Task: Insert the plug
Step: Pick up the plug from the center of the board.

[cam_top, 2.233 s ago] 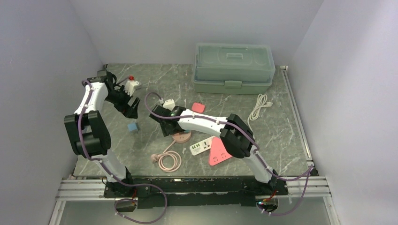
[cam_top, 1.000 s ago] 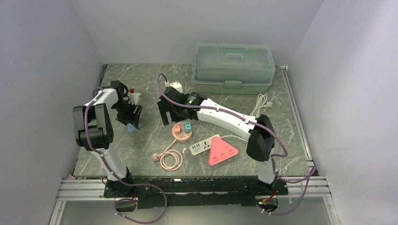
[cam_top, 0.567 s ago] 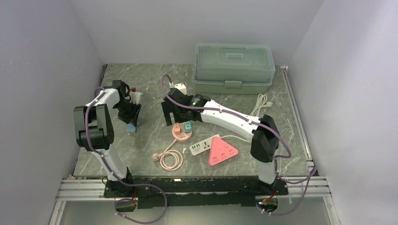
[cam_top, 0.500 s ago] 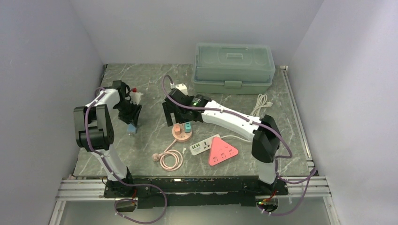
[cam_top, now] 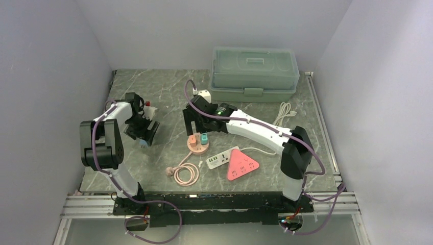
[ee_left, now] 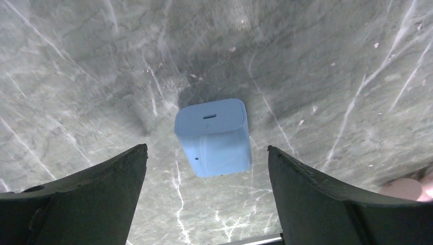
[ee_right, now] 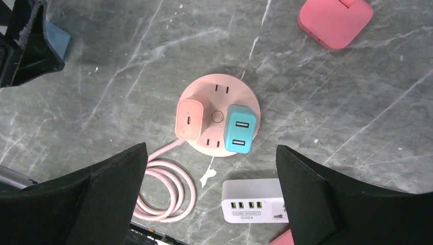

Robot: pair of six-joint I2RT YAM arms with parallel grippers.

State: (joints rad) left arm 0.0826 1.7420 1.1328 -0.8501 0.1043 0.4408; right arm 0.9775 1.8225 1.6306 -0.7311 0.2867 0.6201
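- blue plug: resting on the marble table, at 9 o'clock of the round pink socket and well apart from it.
- left gripper: hovering over the blue plug, jaws released wide, a gap showing on each side.
- round pink socket: carrying a pink charger at its 9 o'clock and a teal charger at its 3 o'clock.
- right gripper: hanging above the round pink socket, jaws spread, grasping nothing.
- white power strip: lying at 5 o'clock of the round pink socket.
- green box: sitting at 1 o'clock, by the far wall.
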